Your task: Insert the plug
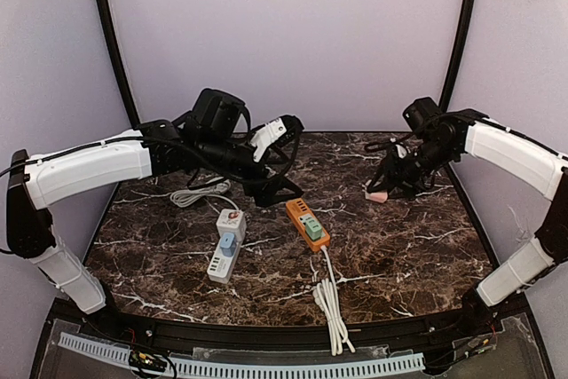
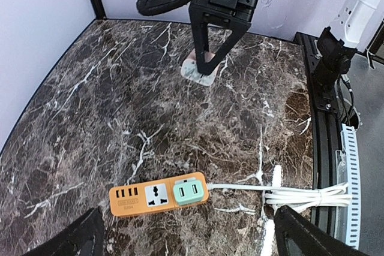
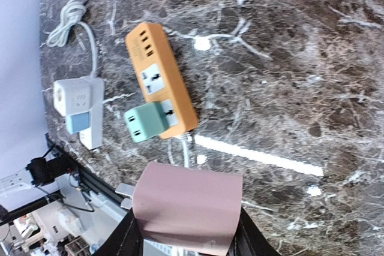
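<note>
My right gripper is shut on a pink plug adapter, held well above the table at the right; its metal prongs point left in the right wrist view. The adapter also shows in the left wrist view. An orange power strip lies mid-table with a green adapter plugged into it and one free universal socket. My left gripper is open and empty, hovering above the table just behind the orange strip; its fingertips frame the strip.
A white power strip with a white adapter and a blue adapter lies left of the orange one. A coiled white cable lies behind it. The orange strip's bundled white cord runs to the front edge.
</note>
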`<action>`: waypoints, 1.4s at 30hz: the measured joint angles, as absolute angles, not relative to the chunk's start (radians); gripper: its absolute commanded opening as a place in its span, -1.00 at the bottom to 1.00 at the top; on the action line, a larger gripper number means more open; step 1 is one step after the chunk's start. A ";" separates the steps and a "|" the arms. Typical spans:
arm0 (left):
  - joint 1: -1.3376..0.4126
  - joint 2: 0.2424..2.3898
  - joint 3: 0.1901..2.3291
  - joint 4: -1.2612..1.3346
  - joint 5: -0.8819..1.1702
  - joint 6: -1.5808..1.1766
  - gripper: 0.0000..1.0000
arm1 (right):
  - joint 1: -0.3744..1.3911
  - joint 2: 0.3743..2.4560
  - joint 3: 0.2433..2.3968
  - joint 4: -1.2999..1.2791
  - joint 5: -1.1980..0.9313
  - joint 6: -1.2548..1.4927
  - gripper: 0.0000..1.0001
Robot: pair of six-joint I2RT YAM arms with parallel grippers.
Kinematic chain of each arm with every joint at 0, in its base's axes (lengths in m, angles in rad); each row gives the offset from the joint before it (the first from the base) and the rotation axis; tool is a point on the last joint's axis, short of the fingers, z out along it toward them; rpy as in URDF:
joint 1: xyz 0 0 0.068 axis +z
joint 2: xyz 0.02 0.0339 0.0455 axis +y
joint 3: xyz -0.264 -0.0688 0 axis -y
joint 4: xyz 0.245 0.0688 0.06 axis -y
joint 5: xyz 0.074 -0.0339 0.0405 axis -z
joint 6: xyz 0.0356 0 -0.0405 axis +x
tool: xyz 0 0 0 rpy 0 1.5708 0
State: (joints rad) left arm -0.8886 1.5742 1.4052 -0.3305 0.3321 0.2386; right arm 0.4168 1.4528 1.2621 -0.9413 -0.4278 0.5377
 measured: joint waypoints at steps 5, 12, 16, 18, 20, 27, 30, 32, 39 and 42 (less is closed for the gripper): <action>-0.889 1.574 1.384 -0.254 0.406 0.297 0.97 | 0.429 1.434 1.288 -0.897 -0.557 0.588 -0.57; -0.889 1.574 1.357 -0.163 0.445 0.376 0.98 | 0.505 1.427 1.391 -0.839 -0.634 0.676 -0.58; -0.889 1.574 1.357 -0.125 0.446 0.414 0.97 | 0.565 1.430 1.446 -0.815 -0.634 0.732 -0.59; -0.890 1.574 1.357 -0.113 0.444 0.432 0.96 | 0.589 1.430 1.460 -0.806 -0.631 0.752 -0.59; -0.891 1.574 1.357 -0.104 0.441 0.443 0.95 | 0.614 1.433 1.466 -0.797 -0.627 0.777 -0.59; -0.900 1.575 1.376 -0.101 0.432 0.472 0.81 | 0.685 1.472 1.481 -0.784 -0.599 0.851 -0.61; -0.905 1.576 1.390 -0.100 0.432 0.477 0.73 | 0.706 1.483 1.485 -0.783 -0.583 0.869 -0.62; -0.908 1.580 1.394 -0.099 0.432 0.478 0.70 | 0.719 1.489 1.489 -0.782 -0.579 0.878 -0.62; -0.921 1.621 1.420 -0.105 0.433 0.479 0.55 | 0.734 1.494 1.494 -0.778 -0.570 0.899 -0.62; -0.925 1.637 1.426 -0.106 0.433 0.479 0.46 | 0.734 1.494 1.494 -0.778 -0.571 0.900 -0.62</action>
